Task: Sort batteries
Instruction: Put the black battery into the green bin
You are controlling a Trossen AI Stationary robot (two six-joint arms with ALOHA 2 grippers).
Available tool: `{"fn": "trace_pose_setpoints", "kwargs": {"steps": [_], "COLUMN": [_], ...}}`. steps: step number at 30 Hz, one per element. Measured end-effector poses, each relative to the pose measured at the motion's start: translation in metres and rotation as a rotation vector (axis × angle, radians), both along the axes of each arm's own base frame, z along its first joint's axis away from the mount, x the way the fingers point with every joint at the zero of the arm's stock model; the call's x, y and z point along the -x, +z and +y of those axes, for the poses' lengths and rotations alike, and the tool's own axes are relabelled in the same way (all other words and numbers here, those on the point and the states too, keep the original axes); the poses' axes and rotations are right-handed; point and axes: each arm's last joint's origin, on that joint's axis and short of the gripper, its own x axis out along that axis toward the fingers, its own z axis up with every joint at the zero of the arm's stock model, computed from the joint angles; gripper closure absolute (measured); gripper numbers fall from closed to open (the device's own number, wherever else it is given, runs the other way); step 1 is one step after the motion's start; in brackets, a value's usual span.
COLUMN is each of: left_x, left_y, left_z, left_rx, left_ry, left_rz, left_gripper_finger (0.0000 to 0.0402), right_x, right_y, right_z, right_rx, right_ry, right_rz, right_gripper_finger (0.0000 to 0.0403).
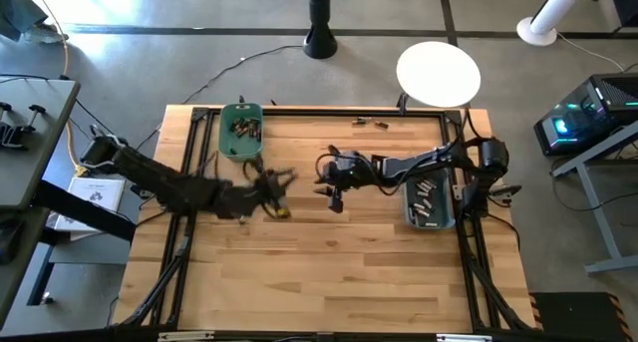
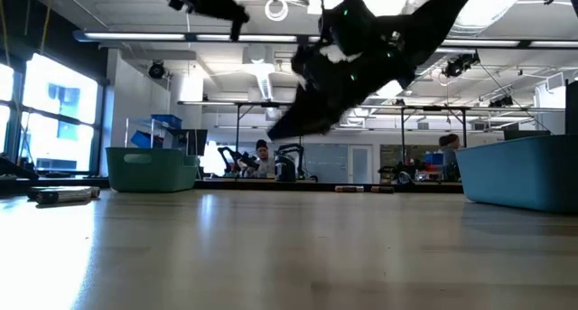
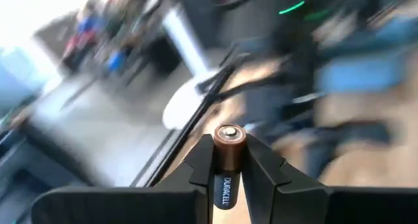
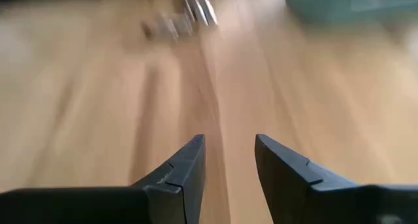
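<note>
Left gripper (image 3: 226, 160) is clamped on a copper-topped battery (image 3: 225, 164), sitting right between its fingers, up off the table (image 1: 329, 272) near the middle. Right gripper (image 4: 228, 160) hangs open over bare wood, nothing in it; loose batteries (image 1: 367, 122) lie along the far edge.

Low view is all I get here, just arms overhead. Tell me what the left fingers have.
Observer: The left gripper is shut on a copper-topped battery, seen in its wrist view.
Operator: Report the right one.
Observer: The right gripper holds nothing; its fingers stand apart over bare wood.
Operator: Give me the bin contents.
Observer: From above, the green bin holds several batteries, and so does the blue-grey bin.
</note>
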Motion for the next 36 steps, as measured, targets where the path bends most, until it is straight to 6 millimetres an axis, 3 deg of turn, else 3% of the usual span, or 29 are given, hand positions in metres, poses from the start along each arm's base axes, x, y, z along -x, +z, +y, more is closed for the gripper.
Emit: {"fn": "trace_pose_setpoints", "kwargs": {"steps": [3, 7, 14, 19, 26, 31, 36], "left_x": [0.002, 0.017, 0.056, 0.079, 0.092, 0.090, 0.087], "left_y": [0.007, 0.012, -0.012, -0.035, -0.078, -0.103, -0.117], "left_z": [0.032, 0.092, 0.196, 0.253, 0.292, 0.301, 0.305], "left_rx": [0.067, 0.224, 0.614, 0.805, 0.964, 1.006, 1.014], "left_ry": [0.164, 0.400, 0.579, 0.588, 0.611, 0.620, 0.615], "left_rz": [0.125, 0.229, 0.372, 0.372, 0.440, 0.507, 0.545], "left_gripper_finger": [0.0364, 0.0364, 0.0364, 0.0360, 0.0360, 0.0359, 0.0357], "right_x": [0.006, 0.007, 0.002, 0.002, 0.002, 0.002, 0.002], "right_y": [-0.009, -0.011, -0.006, -0.005, -0.005, -0.005, -0.006], "right_z": [-0.003, 0.003, 0.016, 0.019, 0.019, 0.019, 0.019], "right_rx": [-0.043, -0.032, 0.018, 0.037, 0.038, 0.040, 0.040], "right_ry": [-0.030, -0.006, 0.057, 0.078, 0.079, 0.079, 0.078], "right_rz": [0.101, 0.127, 0.064, 0.061, 0.062, 0.063, 0.064], "right_gripper_finger": [0.0275, 0.0274, 0.0274, 0.0274, 0.0274, 0.0274, 0.0274]}}
